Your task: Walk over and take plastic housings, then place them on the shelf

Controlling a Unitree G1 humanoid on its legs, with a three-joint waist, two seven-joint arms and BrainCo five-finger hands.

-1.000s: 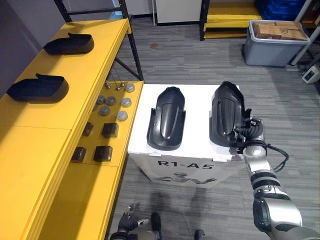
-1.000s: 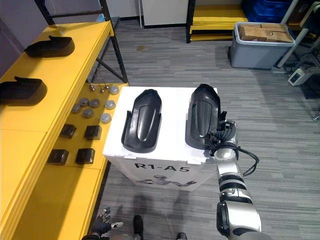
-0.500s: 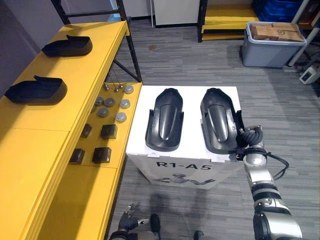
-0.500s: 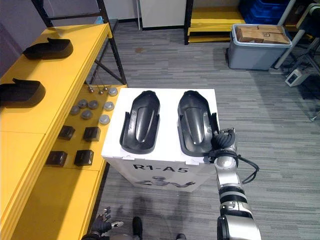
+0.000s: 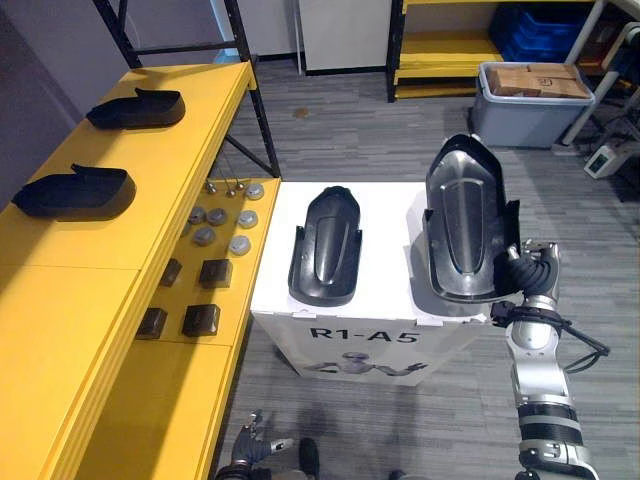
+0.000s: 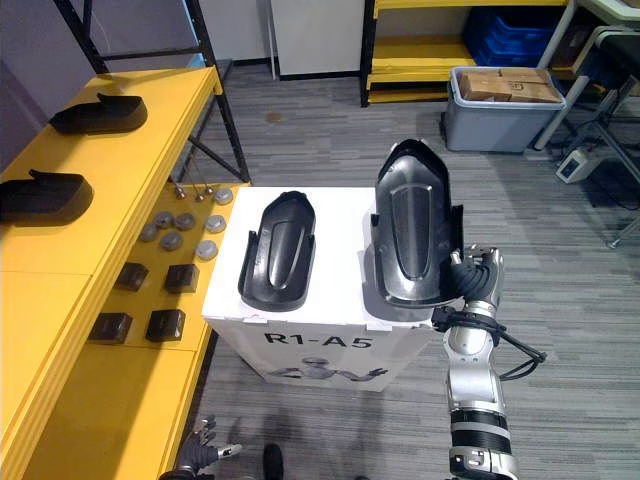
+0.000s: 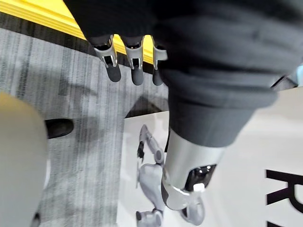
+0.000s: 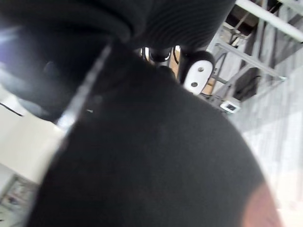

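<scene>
Two shelved housings (image 5: 72, 193) sit at nine o'clock in your left eye view. One spare housing (image 5: 323, 245) lies on the box (image 5: 385, 215), and the right robot hand (image 5: 527, 271) pinches the raised housing (image 5: 463, 220) at three o'clock. Left wrist view: left robot hand (image 7: 136, 67) spread. Half remains, by my judgement.

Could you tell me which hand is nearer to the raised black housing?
Right. The right hand grips the raised housing at its lower edge; the left hand hangs open near the floor, well below it.
</scene>
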